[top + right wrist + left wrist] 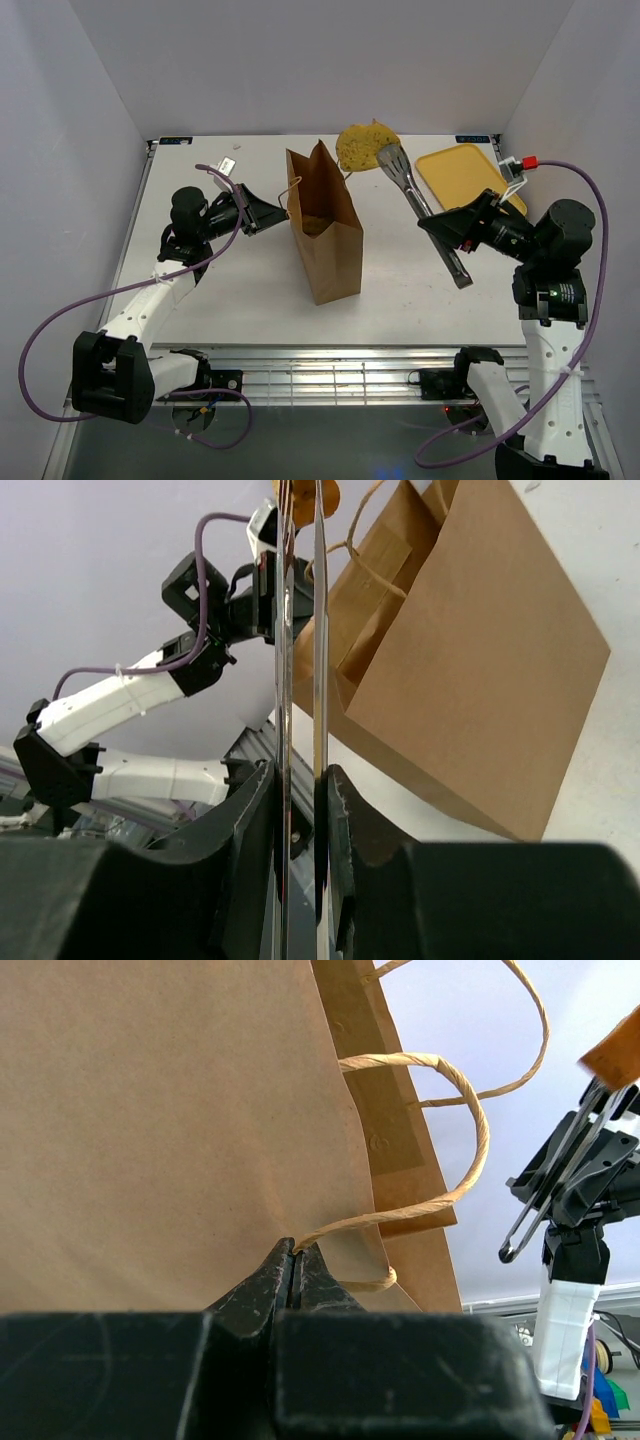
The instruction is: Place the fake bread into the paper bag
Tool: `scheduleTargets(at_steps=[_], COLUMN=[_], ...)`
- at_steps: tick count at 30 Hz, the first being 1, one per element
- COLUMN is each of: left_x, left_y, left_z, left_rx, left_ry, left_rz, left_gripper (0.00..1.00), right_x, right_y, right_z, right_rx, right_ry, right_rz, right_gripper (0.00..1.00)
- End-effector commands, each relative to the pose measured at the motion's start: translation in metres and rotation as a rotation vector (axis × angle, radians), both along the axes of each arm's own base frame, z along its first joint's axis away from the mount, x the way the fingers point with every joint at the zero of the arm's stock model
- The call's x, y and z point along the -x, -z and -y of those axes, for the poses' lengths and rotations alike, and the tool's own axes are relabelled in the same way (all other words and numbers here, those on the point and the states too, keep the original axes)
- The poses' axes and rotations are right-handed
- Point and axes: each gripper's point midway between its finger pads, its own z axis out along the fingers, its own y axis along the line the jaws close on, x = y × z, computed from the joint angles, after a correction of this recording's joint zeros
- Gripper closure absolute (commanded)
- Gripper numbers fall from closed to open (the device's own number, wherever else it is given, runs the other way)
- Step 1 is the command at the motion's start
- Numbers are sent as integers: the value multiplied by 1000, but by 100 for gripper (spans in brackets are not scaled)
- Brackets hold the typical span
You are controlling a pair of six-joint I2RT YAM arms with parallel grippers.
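Note:
The brown paper bag stands upright mid-table with its mouth open. My left gripper is shut on one twisted handle at the bag's left rim, the jaws pinched tight on the cord. My right gripper is shut on metal tongs. The tongs' tips clamp a flat golden-brown fake bread, held behind and to the right of the bag's mouth. In the right wrist view the tongs run up between the pads to the bread, with the bag on the right.
A yellow tray lies at the back right of the table, beside the right arm. Something yellowish shows inside the bag's mouth. White walls close in the table on three sides.

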Motion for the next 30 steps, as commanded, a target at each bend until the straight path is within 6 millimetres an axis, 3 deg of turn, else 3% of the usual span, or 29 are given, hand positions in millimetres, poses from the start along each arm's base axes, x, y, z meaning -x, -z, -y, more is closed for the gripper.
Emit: scheduleTargets(at_steps=[1, 10, 24, 30], left_x=[-2, -6, -5, -5], left_y=[9, 8, 8, 8], left_z=[-1, 0, -1, -1], left_rx=[-18, -19, -18, -18], left_ry=[-22, -26, -29, -32], left_rz=[-31, -29, -29, -27], left_gripper=[100, 100, 100, 100], right_x=[11, 7, -1, 0], right_y=[-2, 19, 50, 49], right_z=[-14, -59, -48, -48], right_rx=[54, 128, 265, 277], right_ry=[-63, -73, 14, 6], right_rz=[35, -9, -66, -47], right_gripper=[92, 92, 91, 87])
